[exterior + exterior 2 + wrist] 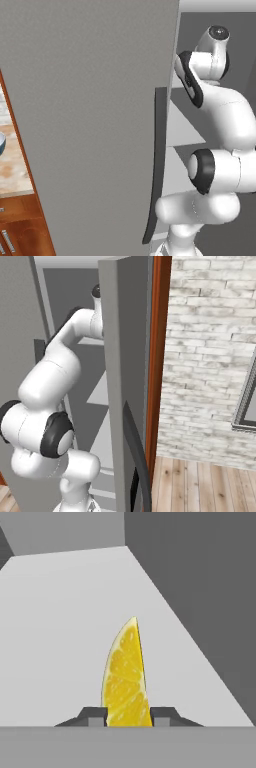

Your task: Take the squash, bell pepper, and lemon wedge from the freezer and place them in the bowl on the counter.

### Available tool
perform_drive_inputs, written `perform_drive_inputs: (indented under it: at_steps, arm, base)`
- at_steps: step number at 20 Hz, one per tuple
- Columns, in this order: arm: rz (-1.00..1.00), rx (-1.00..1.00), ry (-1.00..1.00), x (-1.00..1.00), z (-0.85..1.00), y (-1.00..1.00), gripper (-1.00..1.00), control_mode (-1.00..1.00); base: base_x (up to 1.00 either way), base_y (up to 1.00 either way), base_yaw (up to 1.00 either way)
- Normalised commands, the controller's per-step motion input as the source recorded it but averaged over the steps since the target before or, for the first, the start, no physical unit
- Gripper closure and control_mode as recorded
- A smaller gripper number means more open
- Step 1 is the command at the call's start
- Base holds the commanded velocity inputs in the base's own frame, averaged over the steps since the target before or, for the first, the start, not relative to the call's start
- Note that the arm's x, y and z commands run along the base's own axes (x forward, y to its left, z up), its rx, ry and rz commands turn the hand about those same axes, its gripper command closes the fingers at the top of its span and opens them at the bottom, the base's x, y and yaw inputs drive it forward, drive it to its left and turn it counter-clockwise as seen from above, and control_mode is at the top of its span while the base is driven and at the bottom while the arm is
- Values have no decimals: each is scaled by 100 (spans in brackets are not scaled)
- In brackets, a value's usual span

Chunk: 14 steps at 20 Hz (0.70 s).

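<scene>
White glossy arm (227, 125) showing rounded bulbous links, dark grey-black joint rings, and small dark grey tips on the tool (129, 717).

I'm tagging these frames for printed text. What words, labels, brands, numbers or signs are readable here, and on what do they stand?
None: no readable text in any view.
The freezer door and its handle are plain grey, without brand or label.
The lemon wedge between the gripper fingertips bears no sticker.
The pale shelf under it is blank.
The brick wall and window frame carry no sign.
</scene>
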Motion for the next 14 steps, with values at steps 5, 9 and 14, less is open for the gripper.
perform_drive_inputs:
  at_steps: [5,9,14]
  arm:
    - [0,0,0,-97,0,15,100,-100]
    - [0,0,0,-100,2,11,100,-100]
    - [0,0,0,-81,15,20,100,-100]
  base:
    - [0,0,0]
    - [0,0,0]
    - [0,0,0]
